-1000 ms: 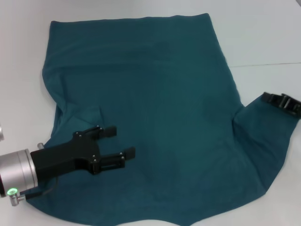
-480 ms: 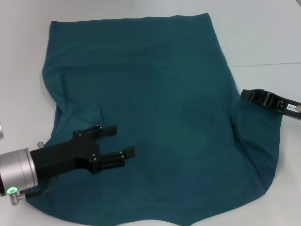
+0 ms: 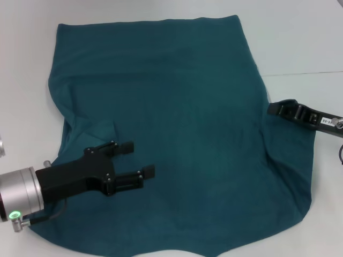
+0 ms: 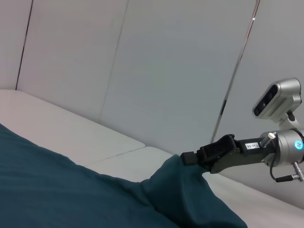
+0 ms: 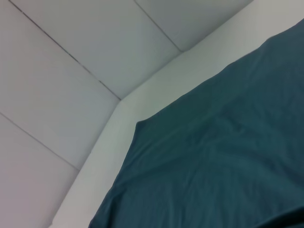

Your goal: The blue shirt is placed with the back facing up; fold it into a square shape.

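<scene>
Shirt [image 3: 171, 134] lies spread back-up on the white table [image 3: 300, 37]. My right gripper [image 3: 276, 108] has its fingers clenched on the right sleeve, raised to fold it inward; my left gripper [image 3: 140, 159] hovers released over the lower left.

A flat, matte white table [image 3: 300, 37] carries everything in the head view. A thin straight seam [image 3: 305, 73] crosses its surface toward the right edge, level with the upper part of that edge. Beyond the table's far edge stand pale grey wall panels [image 4: 180, 71], smooth and plain, parted by narrow dark joints [image 4: 240, 71] that run tilted in both wrist views.
</scene>
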Action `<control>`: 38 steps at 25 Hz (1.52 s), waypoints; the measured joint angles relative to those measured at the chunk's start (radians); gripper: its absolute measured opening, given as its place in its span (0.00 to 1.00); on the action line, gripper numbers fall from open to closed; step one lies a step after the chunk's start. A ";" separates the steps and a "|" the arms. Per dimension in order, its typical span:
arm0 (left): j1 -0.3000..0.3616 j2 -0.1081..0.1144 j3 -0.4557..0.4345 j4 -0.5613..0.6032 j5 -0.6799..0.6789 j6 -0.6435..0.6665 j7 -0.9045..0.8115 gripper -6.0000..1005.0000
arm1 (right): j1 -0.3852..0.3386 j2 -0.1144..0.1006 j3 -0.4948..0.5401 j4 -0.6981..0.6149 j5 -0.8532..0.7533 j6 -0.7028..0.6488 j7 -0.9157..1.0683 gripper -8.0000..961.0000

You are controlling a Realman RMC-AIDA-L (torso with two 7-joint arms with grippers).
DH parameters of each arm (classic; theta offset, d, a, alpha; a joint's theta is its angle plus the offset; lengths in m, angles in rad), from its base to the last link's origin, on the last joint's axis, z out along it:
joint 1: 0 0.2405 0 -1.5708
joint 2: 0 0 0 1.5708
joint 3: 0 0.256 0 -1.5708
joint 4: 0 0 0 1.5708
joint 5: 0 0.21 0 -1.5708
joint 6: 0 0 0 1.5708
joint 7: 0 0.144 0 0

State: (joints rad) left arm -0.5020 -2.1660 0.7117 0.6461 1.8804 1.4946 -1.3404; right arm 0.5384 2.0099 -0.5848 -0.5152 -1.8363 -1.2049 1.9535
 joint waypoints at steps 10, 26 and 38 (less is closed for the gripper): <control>-0.003 0.000 0.000 -0.002 0.000 -0.002 -0.002 0.90 | 0.035 -0.002 0.026 -0.001 0.003 0.034 0.023 0.01; -0.003 0.000 0.000 -0.002 0.000 -0.010 -0.002 0.90 | 0.085 0.013 -0.018 0.037 -0.005 0.113 0.039 0.01; -0.001 0.000 0.000 -0.002 0.000 -0.023 -0.002 0.90 | 0.124 0.043 -0.170 0.045 -0.006 0.064 0.036 0.20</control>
State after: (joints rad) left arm -0.5028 -2.1659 0.7117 0.6442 1.8806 1.4712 -1.3422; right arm 0.6627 2.0534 -0.7549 -0.4705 -1.8424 -1.1405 1.9899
